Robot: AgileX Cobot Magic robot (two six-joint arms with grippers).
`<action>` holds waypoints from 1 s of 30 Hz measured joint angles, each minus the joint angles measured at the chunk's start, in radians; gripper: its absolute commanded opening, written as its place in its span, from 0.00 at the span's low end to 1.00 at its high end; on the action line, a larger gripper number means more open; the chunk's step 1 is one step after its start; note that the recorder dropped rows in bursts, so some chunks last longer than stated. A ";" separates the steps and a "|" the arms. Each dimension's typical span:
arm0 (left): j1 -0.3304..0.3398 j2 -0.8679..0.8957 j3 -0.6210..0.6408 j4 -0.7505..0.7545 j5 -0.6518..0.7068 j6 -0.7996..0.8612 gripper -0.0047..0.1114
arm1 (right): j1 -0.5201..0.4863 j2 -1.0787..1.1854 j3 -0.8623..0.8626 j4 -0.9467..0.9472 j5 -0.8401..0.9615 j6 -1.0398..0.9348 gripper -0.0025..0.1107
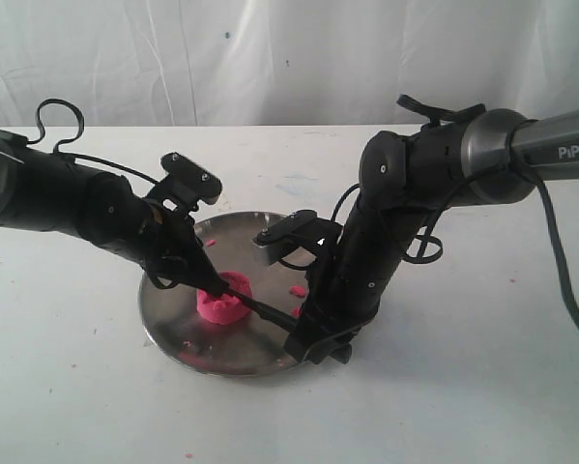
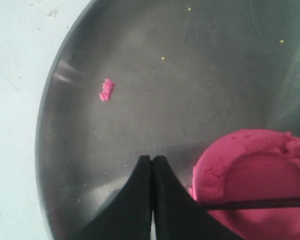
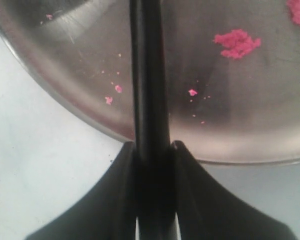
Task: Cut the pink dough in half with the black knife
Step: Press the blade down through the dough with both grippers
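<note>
Pink dough (image 1: 223, 301) sat whole near plate (image 1: 178, 333) centre; right end effector (image 3: 152, 150) clamped black knife (image 1: 260, 309), blade laid across dough top; left end effector (image 2: 152, 162) closed, empty, beside dough at 9 o'clock; cut apparently not yet made.

You're likely in a robot lab: a white curtain backdrop (image 1: 270, 58) hangs behind your plain white bench (image 1: 463, 387).

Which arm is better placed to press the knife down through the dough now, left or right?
Right. The right claw is shut on the black knife, whose blade lies across the pink dough. The left claw is shut and empty beside the dough.
</note>
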 measured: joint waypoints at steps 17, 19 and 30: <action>0.000 0.006 0.000 0.000 0.015 0.000 0.04 | 0.000 0.000 0.000 0.000 0.000 0.002 0.02; 0.000 0.006 0.000 0.000 0.015 0.000 0.04 | 0.000 0.000 0.000 0.000 0.000 0.002 0.02; 0.000 0.008 0.000 0.000 0.042 0.000 0.04 | 0.000 0.006 -0.011 0.000 0.022 -0.002 0.02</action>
